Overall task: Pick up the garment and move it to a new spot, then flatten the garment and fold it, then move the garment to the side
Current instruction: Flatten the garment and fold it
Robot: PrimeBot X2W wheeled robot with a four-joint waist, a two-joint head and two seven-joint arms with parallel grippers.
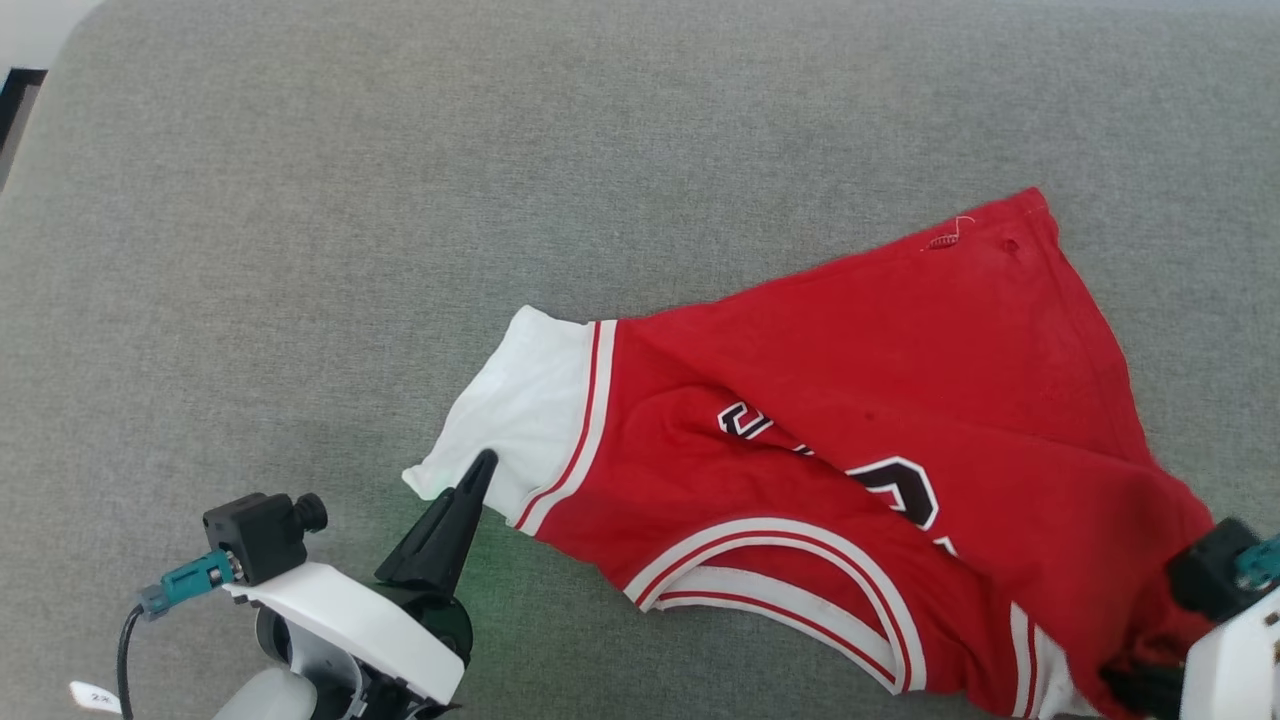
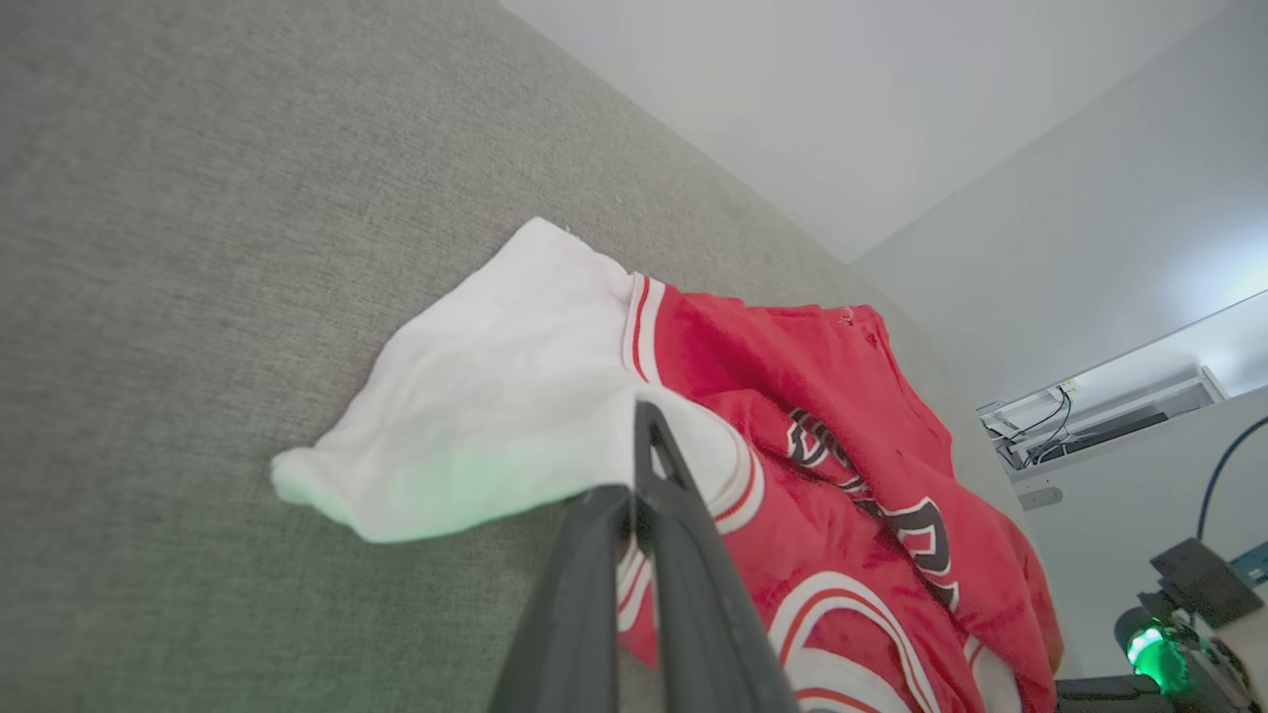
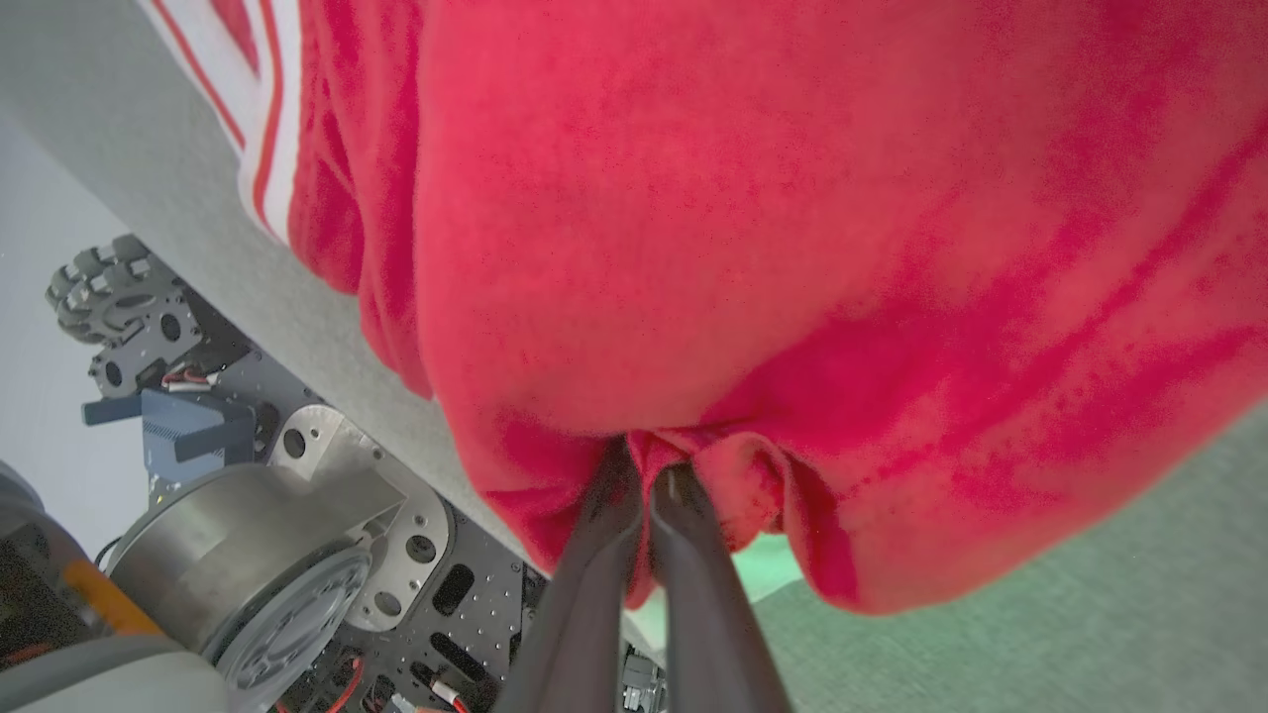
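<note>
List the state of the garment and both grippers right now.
garment: crumpled and unfolded, lying on the grey surface
left gripper: fingers shut, tips at the white sleeve; grip on it unclear
right gripper: fingers shut on bunched red cloth of the garment

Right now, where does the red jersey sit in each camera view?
Head view: garment lies centre to lower right, white sleeve by the left gripper.
Left wrist view: garment centre to lower right.
Right wrist view: garment across the top, pinched by the right gripper.
Shared landmark: grey cushion.
</note>
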